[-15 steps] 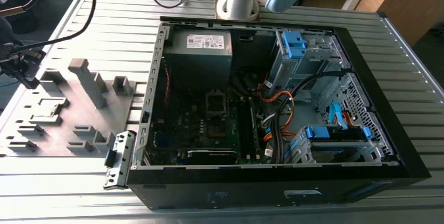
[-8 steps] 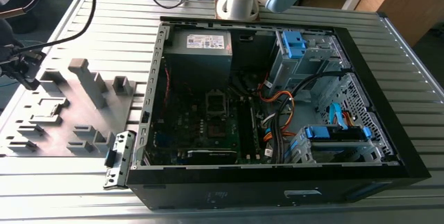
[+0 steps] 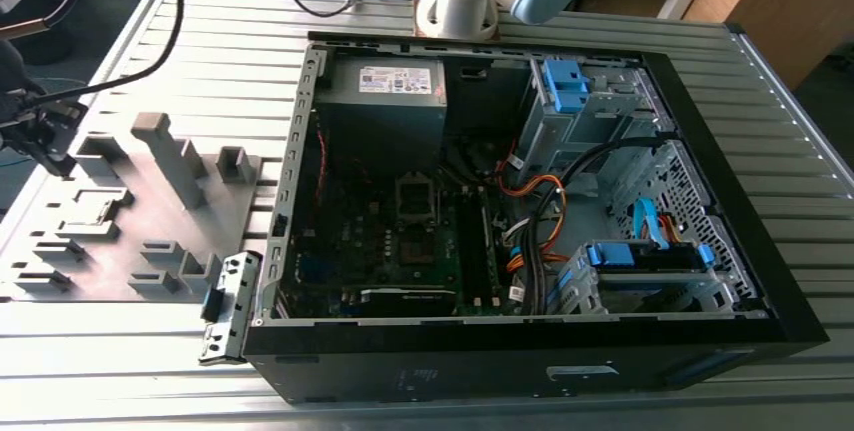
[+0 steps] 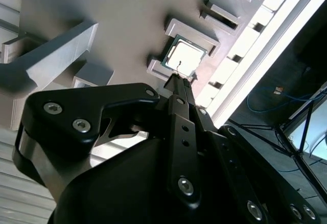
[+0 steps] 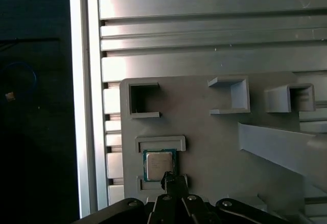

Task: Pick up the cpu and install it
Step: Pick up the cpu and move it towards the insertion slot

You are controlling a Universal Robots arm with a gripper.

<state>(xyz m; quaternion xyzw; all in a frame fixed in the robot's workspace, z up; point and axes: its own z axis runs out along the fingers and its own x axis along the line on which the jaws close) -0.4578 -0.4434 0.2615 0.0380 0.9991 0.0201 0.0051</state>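
Observation:
The cpu (image 5: 159, 164) is a small silver square chip lying flat in a shallow pocket of the grey fixture plate (image 5: 204, 132). It also appears in the second wrist view (image 4: 185, 56) and, small, at the exterior view's left (image 3: 96, 208). My gripper (image 5: 173, 179) hovers several centimetres above the plate beside one edge of the chip, with its black fingers drawn together into one narrow tip and nothing between them. The same tip (image 4: 179, 82) sits close to the chip's edge in the second wrist view. The black gripper (image 3: 47, 141) hangs over the plate's far left end.
An open black computer case (image 3: 534, 211) lies on the ribbed metal table (image 3: 200, 41), its motherboard socket (image 3: 416, 196) bare. Raised grey holders (image 3: 167, 156) stand on the fixture plate. Inside the case are blue drive cages (image 3: 641, 261), cables and a power supply (image 3: 387, 96).

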